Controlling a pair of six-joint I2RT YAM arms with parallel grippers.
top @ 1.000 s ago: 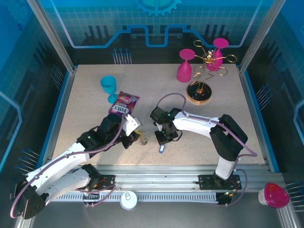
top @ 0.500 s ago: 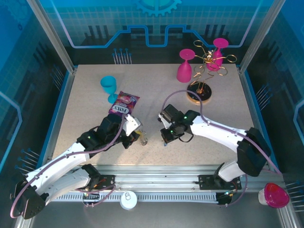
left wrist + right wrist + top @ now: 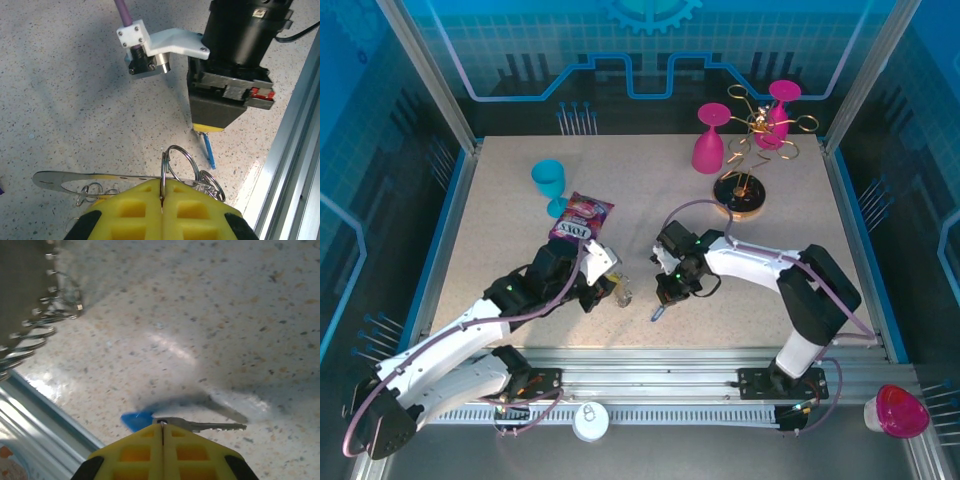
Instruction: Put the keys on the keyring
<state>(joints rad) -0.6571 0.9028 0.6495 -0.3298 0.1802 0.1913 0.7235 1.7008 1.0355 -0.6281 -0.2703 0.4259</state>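
Observation:
My left gripper (image 3: 607, 290) is shut on a metal ring of the keyring (image 3: 176, 161), its yellow fingers (image 3: 135, 200) pinching the ring upright. More small rings (image 3: 212, 182) and a flat metal strip (image 3: 75, 179) hang beside it. In the top view the keyring (image 3: 623, 293) sits just left of my right gripper (image 3: 665, 296). My right gripper (image 3: 162, 426) is shut on a key with a blue head (image 3: 136, 420), its blade (image 3: 210, 426) pointing right just above the table. From the left wrist, the blue key (image 3: 208, 150) hangs under the right gripper (image 3: 207, 128), a short gap from the ring.
A snack bag (image 3: 582, 218) and a teal cup (image 3: 549, 182) lie behind the left arm. Two pink glasses (image 3: 709, 140) and a gold wire rack (image 3: 748, 190) stand at the back right. The metal front rail (image 3: 670, 355) runs close below both grippers.
The right arm's elbow swung out to the right and came partly back, while its gripper and the blue key stayed near the same spot. The left arm has not moved.

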